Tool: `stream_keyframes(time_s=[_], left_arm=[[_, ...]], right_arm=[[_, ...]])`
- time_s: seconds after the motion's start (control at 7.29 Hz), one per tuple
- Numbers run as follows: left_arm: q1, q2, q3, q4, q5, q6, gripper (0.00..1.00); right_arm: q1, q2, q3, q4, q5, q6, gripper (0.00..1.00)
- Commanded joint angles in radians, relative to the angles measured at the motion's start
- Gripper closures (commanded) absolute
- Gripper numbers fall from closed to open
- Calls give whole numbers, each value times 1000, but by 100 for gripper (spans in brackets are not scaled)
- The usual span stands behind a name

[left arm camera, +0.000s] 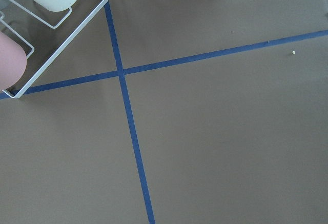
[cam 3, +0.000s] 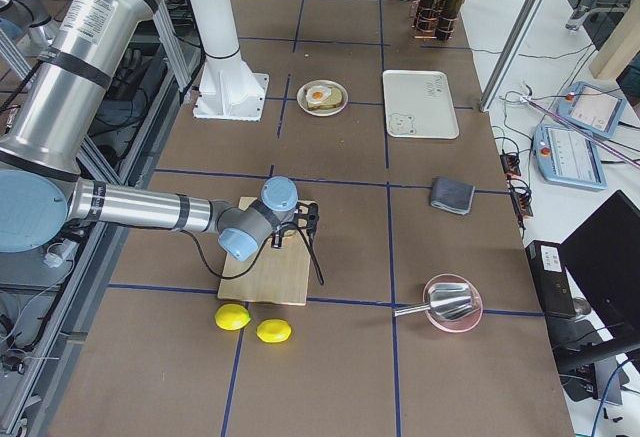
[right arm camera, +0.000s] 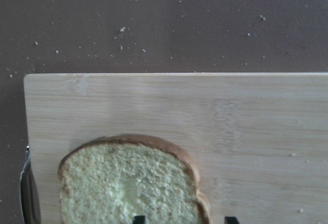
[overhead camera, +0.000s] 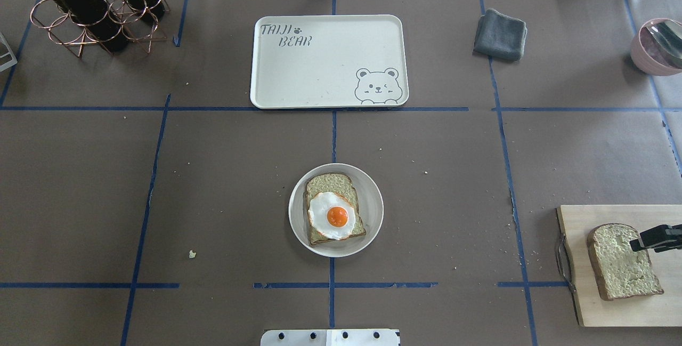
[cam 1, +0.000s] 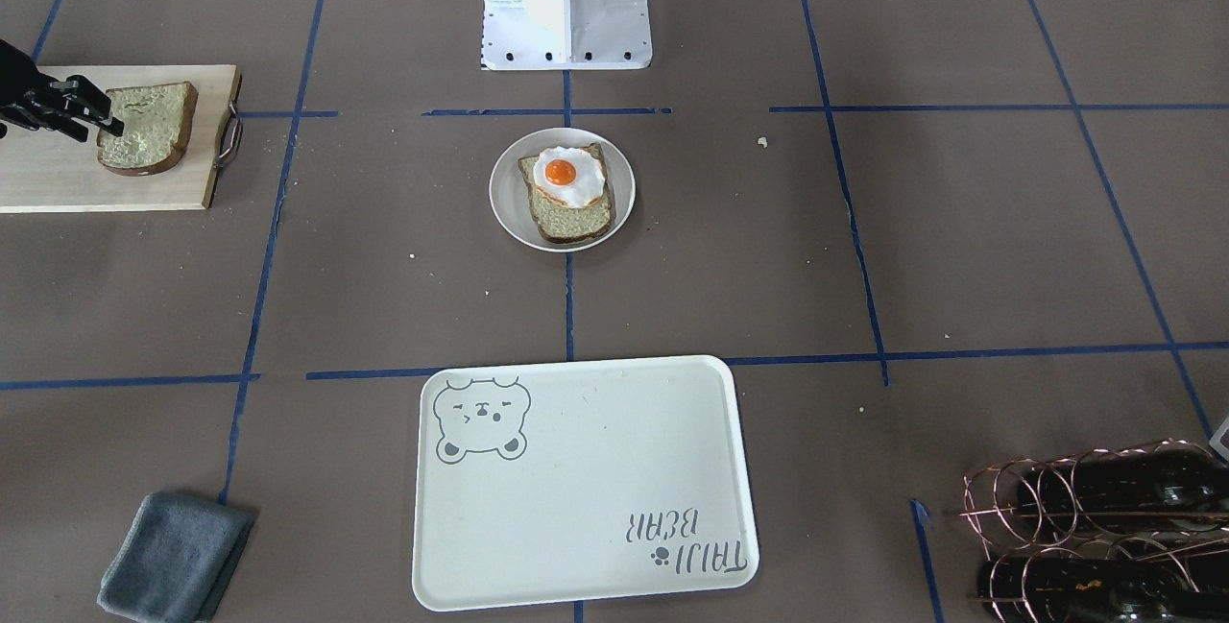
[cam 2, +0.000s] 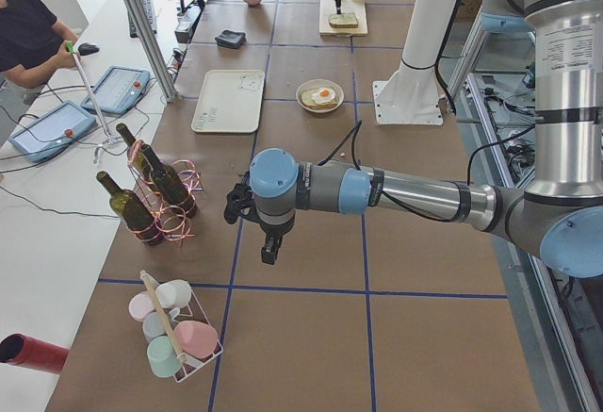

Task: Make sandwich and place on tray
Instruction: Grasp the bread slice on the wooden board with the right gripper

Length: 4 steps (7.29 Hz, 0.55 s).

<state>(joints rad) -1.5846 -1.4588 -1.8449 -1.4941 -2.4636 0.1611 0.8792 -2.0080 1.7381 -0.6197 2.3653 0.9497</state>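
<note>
One bread slice (cam 1: 566, 215) lies on a small round white plate (cam 1: 504, 201) at the table's middle, with a fried egg (cam 1: 568, 177) on top; the egg also shows in the overhead view (overhead camera: 333, 216). A second slice (overhead camera: 620, 263) lies on a wooden board (overhead camera: 613, 308). My right gripper (overhead camera: 636, 243) is open just above that slice (right arm camera: 128, 183). One fingertip (right arm camera: 138, 218) is over the bread, the other over the board (right arm camera: 205, 106). The tray (overhead camera: 319, 69) lies bare at the far side. My left gripper (cam 2: 268, 252) hangs over bare table, and it is open.
A grey cloth (overhead camera: 500, 34) lies right of the tray. A copper rack with wine bottles (overhead camera: 90, 10) stands at the far left. A pink bowl (overhead camera: 655, 45) sits at the far right. Two lemons (cam 3: 232, 317) lie beside the board. A wire rack of mugs (left arm camera: 31, 29) is near the left gripper.
</note>
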Motion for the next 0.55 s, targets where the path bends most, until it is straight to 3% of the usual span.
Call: stream_keyframes(time_s=[0.0, 0.41], left_arm=[[0, 0, -2, 0, -2, 0, 0], [0, 0, -4, 0, -3, 0, 0]], right_arm=[[-8, 0, -6, 0, 0, 0, 41], [-20, -1, -12, 0, 0, 1, 42]])
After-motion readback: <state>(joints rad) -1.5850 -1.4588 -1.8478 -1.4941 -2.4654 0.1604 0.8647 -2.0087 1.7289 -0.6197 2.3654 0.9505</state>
